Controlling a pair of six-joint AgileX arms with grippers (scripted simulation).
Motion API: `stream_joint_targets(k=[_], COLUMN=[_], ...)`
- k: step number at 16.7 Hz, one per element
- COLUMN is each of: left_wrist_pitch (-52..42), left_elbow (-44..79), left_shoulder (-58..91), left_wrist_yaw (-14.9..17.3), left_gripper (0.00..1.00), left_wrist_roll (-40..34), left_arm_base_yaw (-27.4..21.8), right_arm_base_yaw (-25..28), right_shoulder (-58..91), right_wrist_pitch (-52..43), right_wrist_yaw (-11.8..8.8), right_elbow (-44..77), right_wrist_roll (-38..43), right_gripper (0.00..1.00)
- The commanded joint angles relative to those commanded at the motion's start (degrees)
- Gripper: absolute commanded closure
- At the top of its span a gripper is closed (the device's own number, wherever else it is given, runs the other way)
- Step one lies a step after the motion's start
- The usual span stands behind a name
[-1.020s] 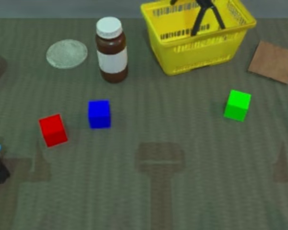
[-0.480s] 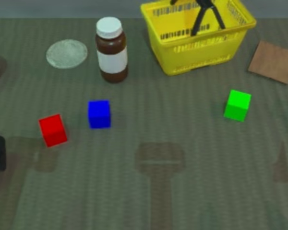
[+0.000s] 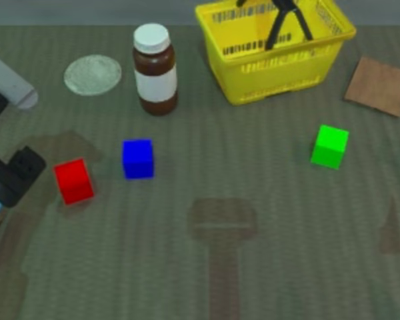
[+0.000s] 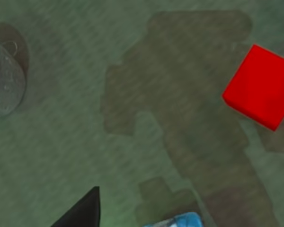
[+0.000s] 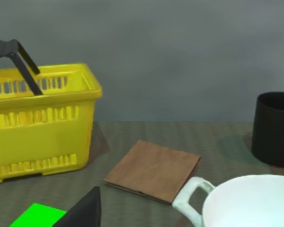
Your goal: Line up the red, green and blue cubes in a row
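Three cubes sat apart on the table in the top view. The red cube (image 3: 73,181) lay at left of centre, the blue cube (image 3: 138,159) just to its upper right, and the green cube (image 3: 330,147) far off at right of centre, below the basket (image 3: 275,50). A jar (image 3: 155,69) stood above the blue cube. The left gripper (image 3: 17,175) reached in from the left edge, its dark tip just left of the red cube and not touching it; whether its fingers were spread or closed I cannot tell. The right arm did not show in this view.

In the left wrist view the red cube (image 4: 260,87) sat at the right edge of the frame, with one dark finger (image 4: 83,213) at the bottom, well apart from it. The cube lay off to the side of the gripper, not between its fingers.

In the right wrist view only a corner of the green cube (image 5: 37,215) showed at lower left, beside a dark finger (image 5: 85,210), with a brown board (image 5: 154,170) at mid-frame.

Judging by this, the left arm was the nearer to the red cube, so the coming move likely called for shifting it sideways over that cube.
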Motion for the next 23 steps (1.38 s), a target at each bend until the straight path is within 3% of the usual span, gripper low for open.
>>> stream_joint_targets(k=[6,11,18,23], left_wrist_pitch=[-17.1,-23.9,-24.1,-15.4], left_elbow=[23.2,33.9,34.6,29.4], left_shoulder=[31.4,44.9,46.0,49.4], left_wrist_yaw=[0.0,0.1,0.1,0.2], left_gripper=[0.0,0.0,0.0,0.0], left_wrist_roll=[14.8,21.3,21.8,22.0], left_arm_base_yaw=[-3.3,-4.7,-4.6,-4.8], right_arm_base_yaw=[0.0,0.0,0.0,0.0], right_shoulder=[0.0,0.0,0.0,0.0], right_wrist_pitch=[0.0,0.0,0.0,0.0], right_wrist_yaw=[0.0,0.0,0.0,0.0], right_elbow=[0.0,0.0,0.0,0.0], right_wrist_roll=[0.0,0.0,0.0,0.0], right_gripper=[0.0,0.0,0.0,0.0])
